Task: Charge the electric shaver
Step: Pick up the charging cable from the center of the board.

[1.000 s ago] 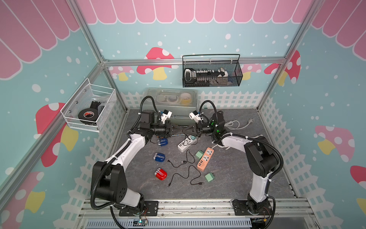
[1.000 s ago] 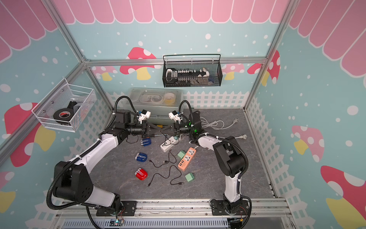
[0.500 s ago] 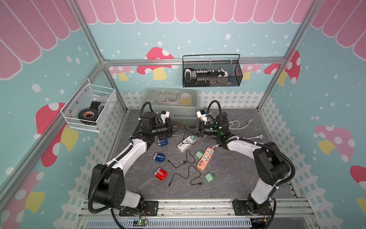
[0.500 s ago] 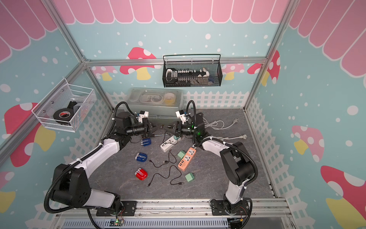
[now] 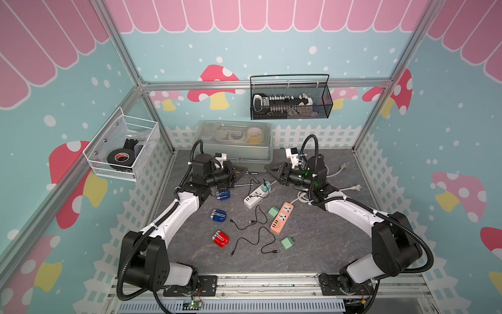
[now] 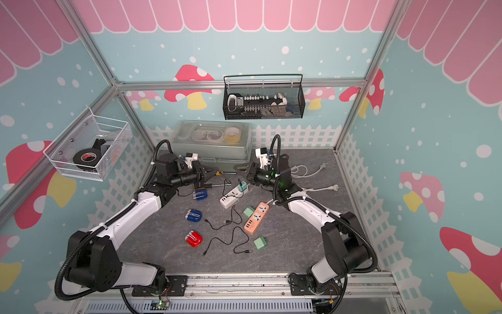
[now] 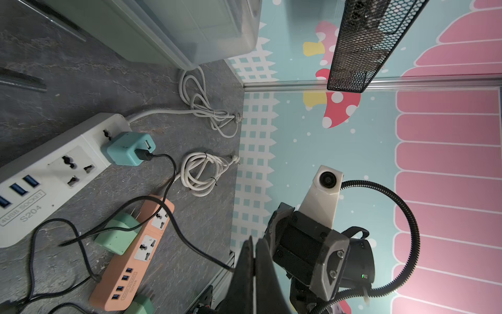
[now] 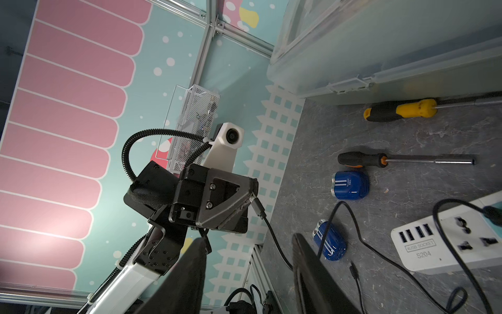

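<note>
R hand (image 5: 269, 172) opened, backed off; L hand (image 8: 252, 194) clamps cable end (image 8: 258, 208).

Three shavers: two blue (image 5: 223, 194) (image 5: 219, 215) and one red (image 5: 220, 239). Two power strips, one white (image 5: 254, 197), one orange (image 5: 282, 217). Three plug adapters: one teal (image 5: 265, 186), two green (image 5: 273, 211) (image 5: 287, 243). Three black cables (image 7: 168, 174) (image 5: 252, 222) (image 5: 274, 251). Two screwdrivers (image 8: 402, 110) (image 8: 361, 160). Two wall baskets, one white (image 5: 114, 170), one black (image 5: 290, 115). One clear box (image 5: 236, 153). One black tape roll (image 5: 121, 157).

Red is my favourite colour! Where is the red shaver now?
In a top view, the red shaver lies on the grey table, on the left side and towards the front rail, just in front of a blue shaver.
</note>
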